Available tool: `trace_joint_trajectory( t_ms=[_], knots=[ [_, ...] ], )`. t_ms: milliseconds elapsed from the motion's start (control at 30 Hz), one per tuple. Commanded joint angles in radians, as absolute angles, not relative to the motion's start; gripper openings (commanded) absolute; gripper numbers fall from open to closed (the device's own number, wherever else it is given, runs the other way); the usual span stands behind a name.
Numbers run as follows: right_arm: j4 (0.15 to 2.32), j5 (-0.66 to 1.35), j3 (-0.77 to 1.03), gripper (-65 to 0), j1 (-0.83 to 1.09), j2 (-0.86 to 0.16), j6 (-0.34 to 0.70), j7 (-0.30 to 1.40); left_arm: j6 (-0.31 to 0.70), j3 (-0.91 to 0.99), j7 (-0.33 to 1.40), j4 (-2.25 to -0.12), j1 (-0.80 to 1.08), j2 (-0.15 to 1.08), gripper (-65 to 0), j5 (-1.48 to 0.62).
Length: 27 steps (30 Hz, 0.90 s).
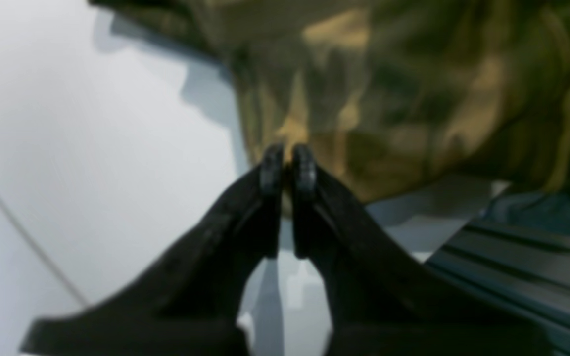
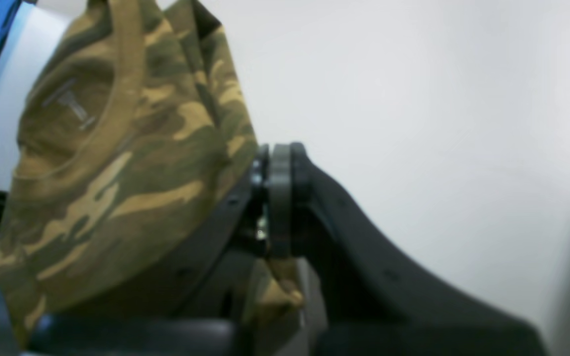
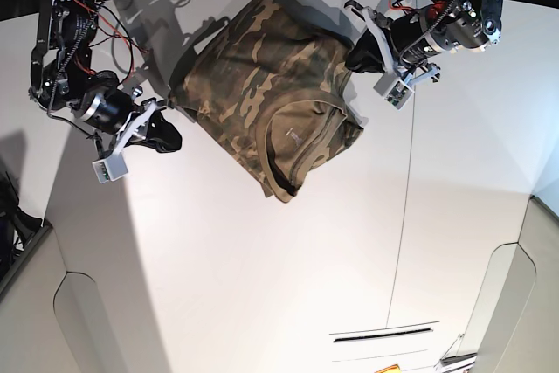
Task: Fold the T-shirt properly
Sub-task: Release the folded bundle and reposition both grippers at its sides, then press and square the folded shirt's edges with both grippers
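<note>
Left to right in the base view, with near at its lower edge: the right claw point(image 2: 280, 153) stands at the left edge of the shirt point(image 3: 253, 63), its tips brought together; whether they pinch a thin layer of cloth cannot be told. The shirt lies in the far middle of the table point(image 3: 244, 277), between the two arms, its collar point(image 3: 268, 141) turned toward the near side and its body rumpled and slanting. No neat fold is visible, so the task appears to be at an early stage: squaring the cloth, turning in the sides and doubling the length seem to remain. The left claw point(image 1: 290, 155), at the shirt's right edge, is narrow, with only a slight gap; whether it grips the cloth cannot be told. Bare table extends left and right of the shirt, and the widest room lies on the near side. The far part sits close to the upper border of the view, so drawing the cloth nearer would probably give the arms more space.
</note>
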State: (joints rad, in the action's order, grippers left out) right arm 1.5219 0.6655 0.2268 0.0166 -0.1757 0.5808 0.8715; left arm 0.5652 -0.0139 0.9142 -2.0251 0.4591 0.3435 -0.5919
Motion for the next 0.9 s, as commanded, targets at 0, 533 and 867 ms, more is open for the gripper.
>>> trace_joint_trajectory(
  t_ms=[0,533,867],
  knots=[
    [1.538,0.689,0.227,-65.0,-0.003,-0.172,0.59,0.849,0.565,-0.013,0.889,-2.041,0.457,0.348,-60.7,-0.605],
    [1.537,0.689,0.149,-65.0,0.045,-0.146,0.59,0.872,0.571,-0.013,0.853,-1.783,0.253,0.224,-60.7,-0.614],
    [1.537,0.749,0.135,-65.0,0.113,-0.146,0.59,0.876,0.571,-0.013,0.807,-1.675,0.069,0.224,-60.7,-0.566]
  ],
)
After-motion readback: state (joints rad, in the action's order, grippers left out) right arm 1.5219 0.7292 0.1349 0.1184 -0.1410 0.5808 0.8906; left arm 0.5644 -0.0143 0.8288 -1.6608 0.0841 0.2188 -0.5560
